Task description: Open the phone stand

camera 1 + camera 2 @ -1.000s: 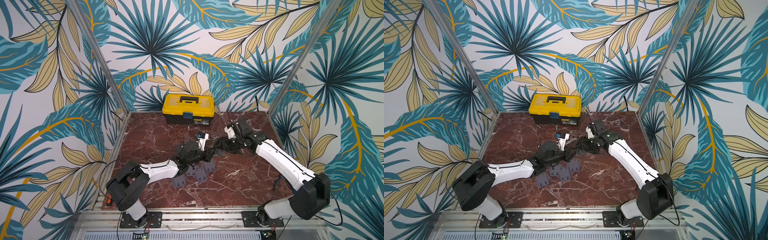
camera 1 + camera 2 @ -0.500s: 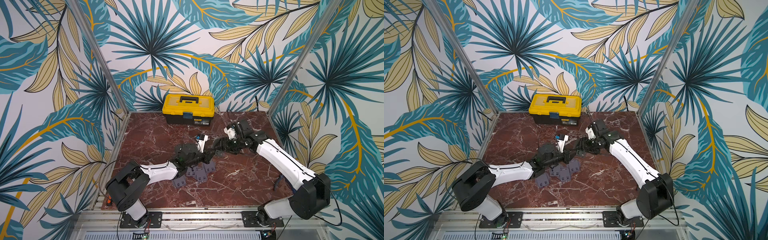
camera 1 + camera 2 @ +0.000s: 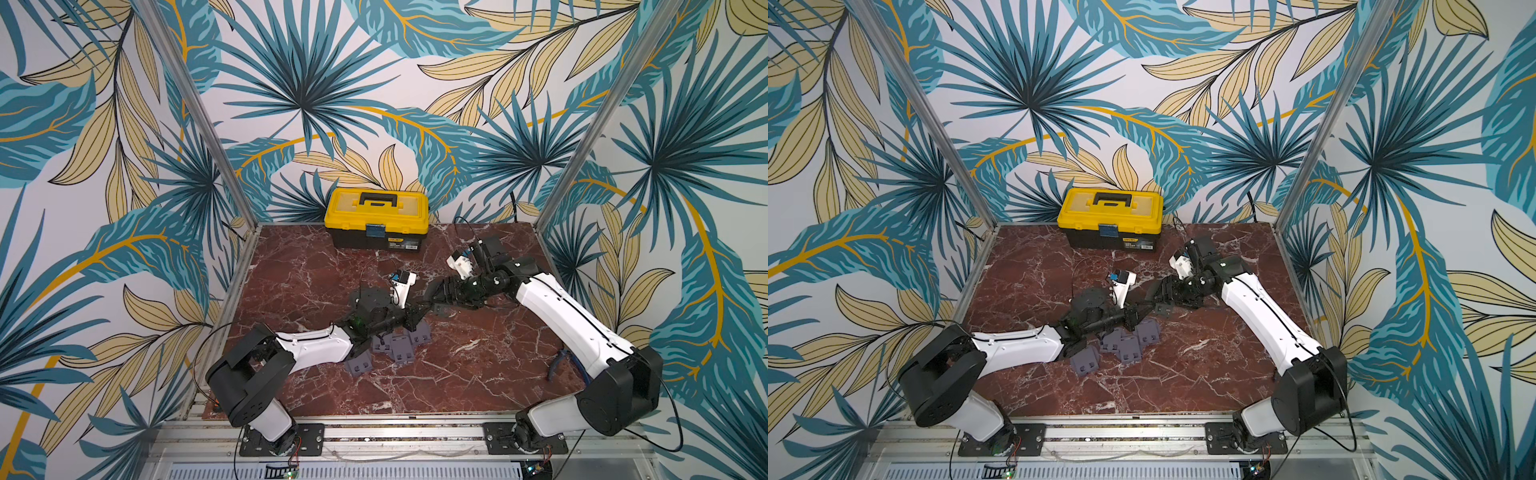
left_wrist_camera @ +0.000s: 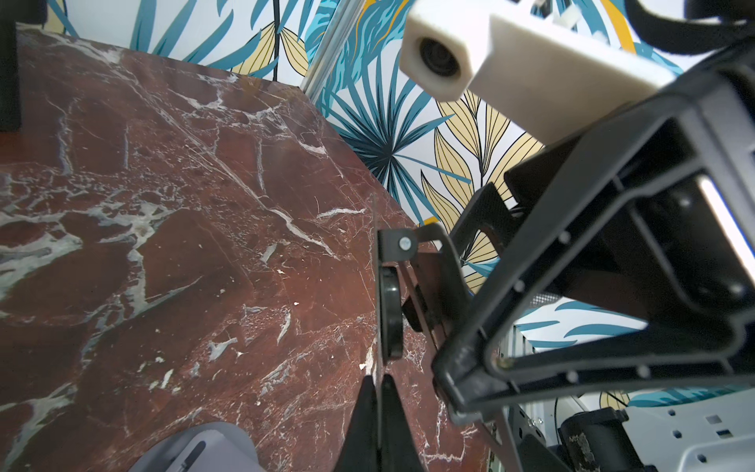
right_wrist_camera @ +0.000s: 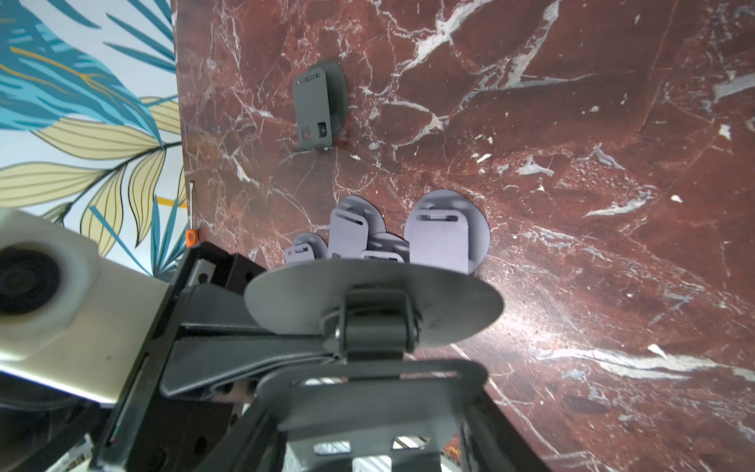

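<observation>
Left gripper (image 4: 378, 398) is pinched tight on the thin edge of a dark grey metal phone stand (image 5: 369, 298) with a round base disc. The right gripper (image 5: 369, 412) is clamped on the stand's slotted plate from the opposite side. The two meet over the middle of the red-brown marble surface (image 3: 478, 374), with the stand lifted between them.

A heap of lilac-grey folded stands (image 3: 401, 345) lies just beside the left gripper, toward the front edge. A yellow-and-black plastic toolbox (image 3: 376, 218) sits at the back edge.

In both top views the held stand is a small dark shape merging with the black fingers, so its hinge angle cannot be read. The left wrist view shows the disc only edge-on. In the right wrist view the plate runs out of the picture.
</observation>
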